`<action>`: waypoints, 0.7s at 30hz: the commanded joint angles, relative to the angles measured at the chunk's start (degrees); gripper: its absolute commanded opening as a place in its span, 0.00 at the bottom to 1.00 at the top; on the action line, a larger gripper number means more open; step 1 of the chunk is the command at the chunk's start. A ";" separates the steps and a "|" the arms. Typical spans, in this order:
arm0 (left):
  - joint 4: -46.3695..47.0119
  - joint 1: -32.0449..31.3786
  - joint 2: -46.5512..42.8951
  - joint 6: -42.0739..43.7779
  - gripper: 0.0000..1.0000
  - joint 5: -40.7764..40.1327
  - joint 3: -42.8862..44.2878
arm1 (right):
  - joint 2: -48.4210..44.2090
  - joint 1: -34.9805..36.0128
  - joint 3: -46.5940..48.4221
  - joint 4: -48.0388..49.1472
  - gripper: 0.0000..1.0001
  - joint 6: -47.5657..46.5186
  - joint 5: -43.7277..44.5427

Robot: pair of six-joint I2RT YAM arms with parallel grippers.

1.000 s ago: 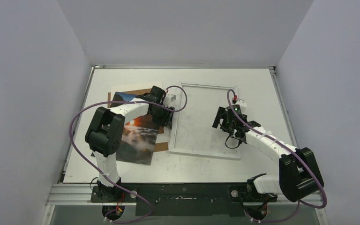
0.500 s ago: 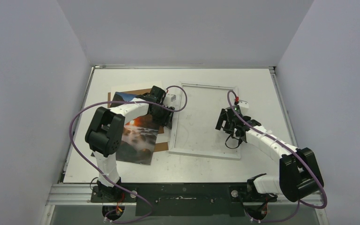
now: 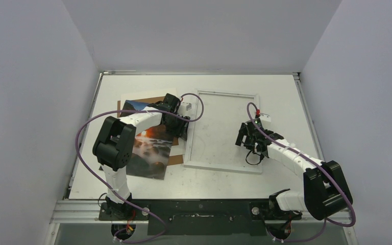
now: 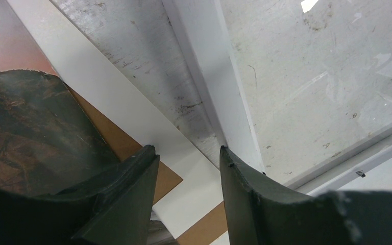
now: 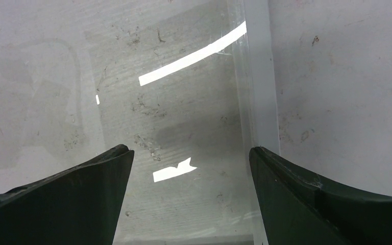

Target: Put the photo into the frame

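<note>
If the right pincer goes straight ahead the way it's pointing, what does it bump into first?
Probably the frame. The right pincer points down with its jaws open over the frame's clear pane, just inside the white edge strip. Nothing shows in between, though how high it hangs above the pane is hard to tell.

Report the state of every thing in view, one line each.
frame: flat on the table, empty.
backing board: lying beside the frame.
photo: lying on the backing board, not in the frame.
left gripper: open, holding nothing.
right gripper: open over the frame.
</note>
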 commanded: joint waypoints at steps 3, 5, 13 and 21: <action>1.69 0.02 0.00 -0.95 0.46 2.39 1.71 | 0.88 0.20 -1.44 1.96 0.87 1.39 -0.93; 1.70 0.02 0.06 -0.95 0.46 2.41 1.78 | 0.85 0.37 -1.71 2.20 0.87 1.60 -1.24; 1.96 -0.07 0.46 -1.16 0.46 2.58 1.68 | 1.34 1.33 -2.63 3.99 0.87 3.00 -4.02; 1.62 -0.02 0.17 -0.87 0.46 2.40 1.50 | -3.82 -0.64 2.56 -0.28 0.89 0.29 -4.81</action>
